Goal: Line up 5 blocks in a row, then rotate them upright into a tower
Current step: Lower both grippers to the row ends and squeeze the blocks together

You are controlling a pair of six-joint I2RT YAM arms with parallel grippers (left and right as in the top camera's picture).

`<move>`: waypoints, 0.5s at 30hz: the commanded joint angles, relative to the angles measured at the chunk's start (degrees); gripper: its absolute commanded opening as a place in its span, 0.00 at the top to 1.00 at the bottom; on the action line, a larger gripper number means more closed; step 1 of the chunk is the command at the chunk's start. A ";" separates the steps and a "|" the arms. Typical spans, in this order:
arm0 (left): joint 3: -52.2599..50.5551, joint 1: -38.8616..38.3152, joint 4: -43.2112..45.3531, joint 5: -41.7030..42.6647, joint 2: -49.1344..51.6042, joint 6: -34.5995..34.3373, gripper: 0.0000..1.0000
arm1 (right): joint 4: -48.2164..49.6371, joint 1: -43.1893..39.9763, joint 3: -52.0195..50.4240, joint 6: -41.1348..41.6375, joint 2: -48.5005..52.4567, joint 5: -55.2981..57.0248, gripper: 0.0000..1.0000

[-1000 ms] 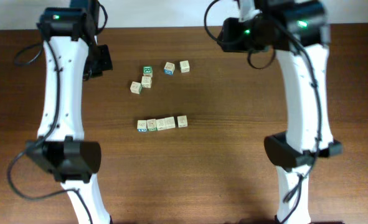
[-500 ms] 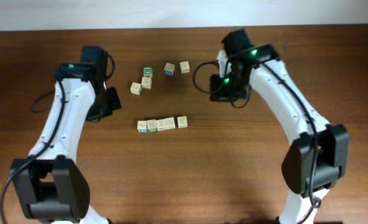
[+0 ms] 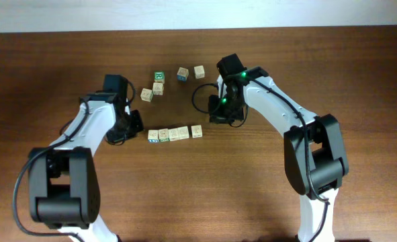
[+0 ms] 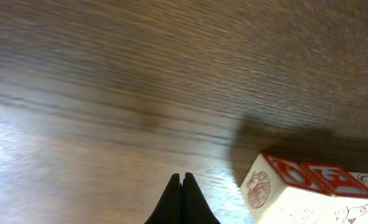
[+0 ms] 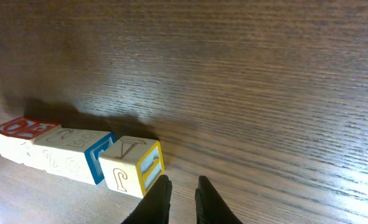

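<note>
**A:** Left claw (image 4: 182,190) closed, empty; row of five blocks (image 3: 174,134) starts at its three o'clock.
**B:** Right claw (image 5: 180,193) barely parted, gripping nothing; end block (image 5: 131,167) just at ten o'clock.
**A:** Left wrist view crops the row; overhead, wrists hide both claws' tips.
**B:** Bare table (image 3: 205,188) at the row's six o'clock; loose cubes (image 3: 158,88) at twelve.
</note>
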 commanded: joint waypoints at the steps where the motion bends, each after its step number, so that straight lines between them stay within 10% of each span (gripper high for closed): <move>1: -0.48 -2.49 0.44 5.27 2.43 -0.35 1.00 | 0.94 1.09 -1.57 1.01 0.44 0.94 0.84; 15: -0.48 -7.69 5.18 8.74 2.75 -0.70 1.00 | 2.45 1.90 -4.02 3.98 0.44 0.66 0.84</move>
